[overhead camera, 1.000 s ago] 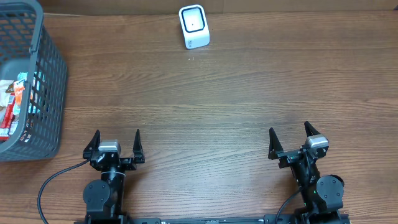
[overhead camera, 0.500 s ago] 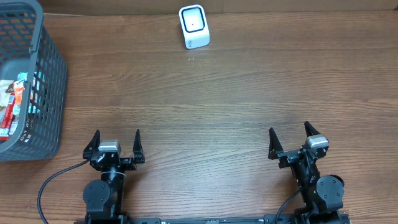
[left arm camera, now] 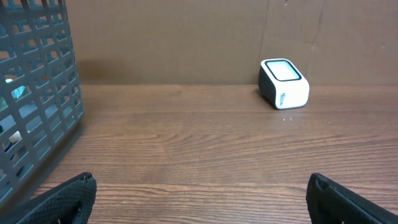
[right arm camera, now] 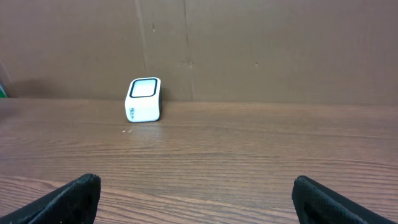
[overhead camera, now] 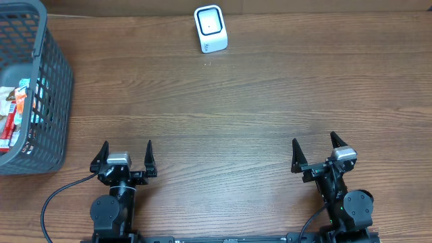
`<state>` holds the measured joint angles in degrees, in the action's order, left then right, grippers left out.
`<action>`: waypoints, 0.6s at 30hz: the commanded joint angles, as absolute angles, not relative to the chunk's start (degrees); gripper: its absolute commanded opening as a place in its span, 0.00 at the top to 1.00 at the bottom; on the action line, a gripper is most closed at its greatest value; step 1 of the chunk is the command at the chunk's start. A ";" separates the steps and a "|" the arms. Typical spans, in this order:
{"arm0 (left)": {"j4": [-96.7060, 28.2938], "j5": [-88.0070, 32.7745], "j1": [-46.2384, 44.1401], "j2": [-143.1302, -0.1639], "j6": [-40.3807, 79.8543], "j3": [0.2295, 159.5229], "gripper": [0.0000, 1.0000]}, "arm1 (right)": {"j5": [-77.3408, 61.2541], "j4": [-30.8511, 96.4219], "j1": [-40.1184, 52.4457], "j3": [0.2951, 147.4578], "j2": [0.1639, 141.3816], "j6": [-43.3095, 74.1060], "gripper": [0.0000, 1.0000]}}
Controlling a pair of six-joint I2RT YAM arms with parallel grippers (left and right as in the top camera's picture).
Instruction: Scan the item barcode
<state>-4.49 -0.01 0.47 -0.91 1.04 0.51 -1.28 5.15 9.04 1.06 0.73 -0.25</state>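
Both arms sit at the near edge of the table (overhead camera: 223, 108), and neither holds anything. The left gripper (overhead camera: 126, 145) has its fingers spread wide, and so does the right gripper (overhead camera: 314, 140); there is only bare wood between each pair.

The things to be scanned are the packets (overhead camera: 10, 118) lying in the grey basket (overhead camera: 54, 88), which stands at the table's left edge. They are ahead of the left gripper and off to its left, well apart from it. From the right gripper they are right across the table. So the left arm looks like the one to go, and I reckon it has to come in over the rim from above, since the mesh wall stands between it and the goods. A red and orange wrapper seems to lie with its length running front to back, but the wall and the edge of the view hide too much to be sure.

The white scanner (overhead camera: 210, 28) stands at the far edge, near the middle and well apart from the basket. Its window faces up and tilts toward the arms.
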 commanded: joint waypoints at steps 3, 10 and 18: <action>-4.45 -0.03 0.62 -0.27 -0.03 0.27 0.00 | -1.37 4.80 8.97 0.45 0.16 -0.69 0.00; -4.45 -0.03 0.62 -0.27 -0.03 0.27 0.01 | -1.37 4.80 8.97 0.45 0.16 -0.69 0.00; -4.45 -0.03 0.62 -0.27 -0.01 0.27 0.00 | -1.37 4.80 8.97 0.45 0.16 -0.69 0.00</action>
